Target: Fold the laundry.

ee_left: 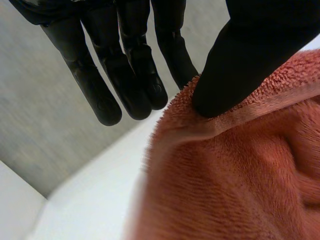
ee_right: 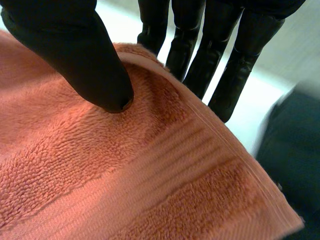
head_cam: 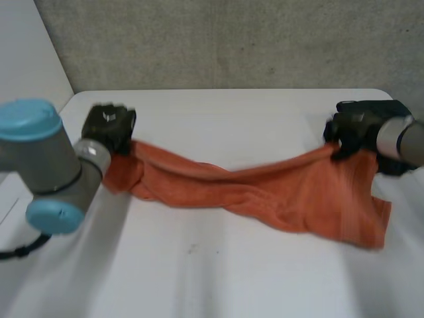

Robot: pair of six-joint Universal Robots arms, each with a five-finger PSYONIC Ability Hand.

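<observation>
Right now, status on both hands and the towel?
Left hand shut on orange towel, left end; right hand shut on right end. Towel stretched between, middle sagging onto white table. No obstruction seen.

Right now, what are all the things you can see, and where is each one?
towel: one, orange, stretched across the table between the two hands.
table: one, white, under the towel.
wall: one, grey, behind the table.
left arm: one, grey with light-blue caps, at the table's left side.
right arm: one, grey, at the table's right side.
left hand: one, black, pinching the towel's hem at its left end between thumb and fingers.
right hand: one, black, pinching the towel's hem at its right end the same way.
</observation>
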